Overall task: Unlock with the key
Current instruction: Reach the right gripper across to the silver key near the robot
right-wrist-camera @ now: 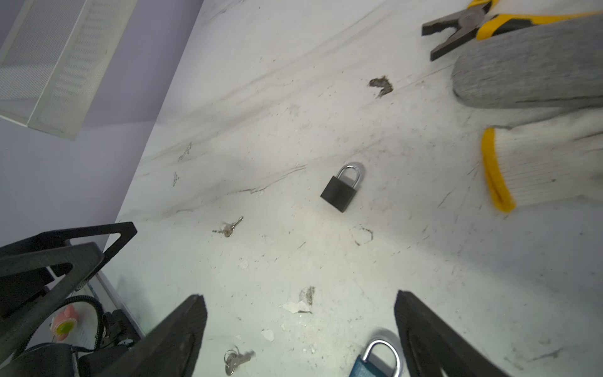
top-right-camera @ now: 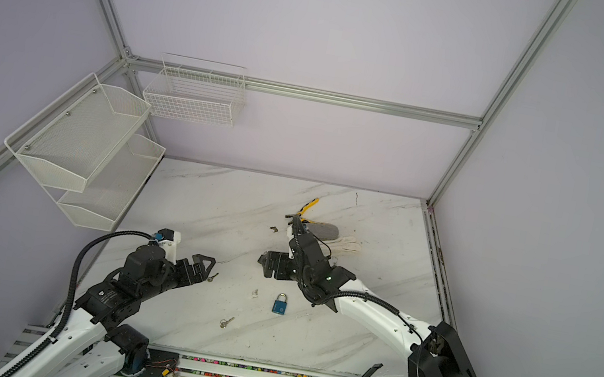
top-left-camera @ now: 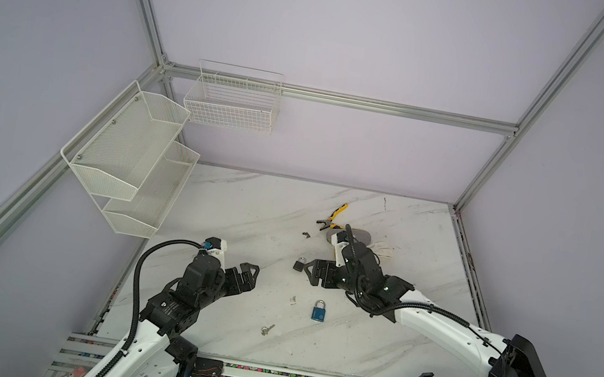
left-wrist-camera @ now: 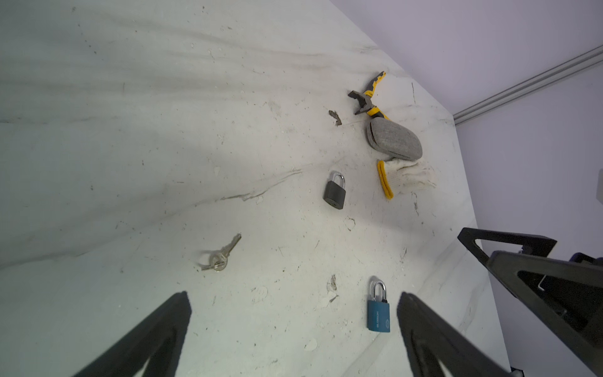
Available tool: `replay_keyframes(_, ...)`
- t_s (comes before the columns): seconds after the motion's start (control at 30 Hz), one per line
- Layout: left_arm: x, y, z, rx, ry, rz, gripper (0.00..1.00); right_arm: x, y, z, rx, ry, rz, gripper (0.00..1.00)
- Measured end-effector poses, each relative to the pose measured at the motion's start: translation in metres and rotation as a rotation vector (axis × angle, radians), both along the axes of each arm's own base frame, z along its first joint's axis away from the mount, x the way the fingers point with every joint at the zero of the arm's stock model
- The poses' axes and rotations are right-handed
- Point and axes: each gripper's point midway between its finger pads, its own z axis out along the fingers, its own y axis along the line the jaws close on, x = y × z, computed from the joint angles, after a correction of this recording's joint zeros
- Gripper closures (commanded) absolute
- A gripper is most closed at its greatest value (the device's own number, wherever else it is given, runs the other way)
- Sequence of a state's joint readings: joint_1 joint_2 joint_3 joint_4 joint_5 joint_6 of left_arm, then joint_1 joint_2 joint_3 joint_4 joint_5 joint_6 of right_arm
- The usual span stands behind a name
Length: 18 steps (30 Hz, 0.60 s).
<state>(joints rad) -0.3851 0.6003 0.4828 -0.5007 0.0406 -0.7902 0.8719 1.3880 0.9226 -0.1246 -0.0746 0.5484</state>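
Note:
A blue padlock (top-left-camera: 318, 310) (top-right-camera: 280, 304) lies flat in the middle of the marble table. Farther back lies a black padlock (top-left-camera: 299, 264) (left-wrist-camera: 334, 191) (right-wrist-camera: 341, 189). One ringed key (top-left-camera: 267, 329) (top-right-camera: 226, 322) rests near the front. Another key (top-right-camera: 212, 276) (left-wrist-camera: 218, 254) (right-wrist-camera: 228, 227) lies just off my left fingertips. My left gripper (top-left-camera: 251, 275) (top-right-camera: 209, 265) (left-wrist-camera: 293, 295) is open and empty. My right gripper (top-left-camera: 308, 272) (top-right-camera: 263, 264) (right-wrist-camera: 298, 295) hangs open and empty above the table beside the black padlock, hiding most of it in a top view.
Yellow-handled pliers (top-left-camera: 335, 216), a grey pouch (top-left-camera: 361, 234) and a white glove (top-left-camera: 384, 250) lie behind the right arm. White mesh shelves (top-left-camera: 130, 155) and a wire basket (top-left-camera: 231, 101) hang on the left and back walls. Small debris (top-left-camera: 306, 234) dots the table.

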Motion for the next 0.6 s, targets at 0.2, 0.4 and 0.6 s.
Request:
replay_keyframes(0.2,-0.017,-0.001,-0.02,0.029,0.109,0.002,0.0,-0.048,0.035,-0.027,-0.066,0.058,0.093,0.17)
replay_keyframes(0.4,-0.03,0.01,-0.032,0.058,0.186,0.042,0.0,-0.091,0.055,-0.055,-0.124,0.121,0.146,0.26)
replay_keyframes(0.6,-0.037,0.013,-0.038,0.069,0.222,0.05,0.0,-0.12,0.066,-0.073,-0.15,0.172,0.173,0.36)
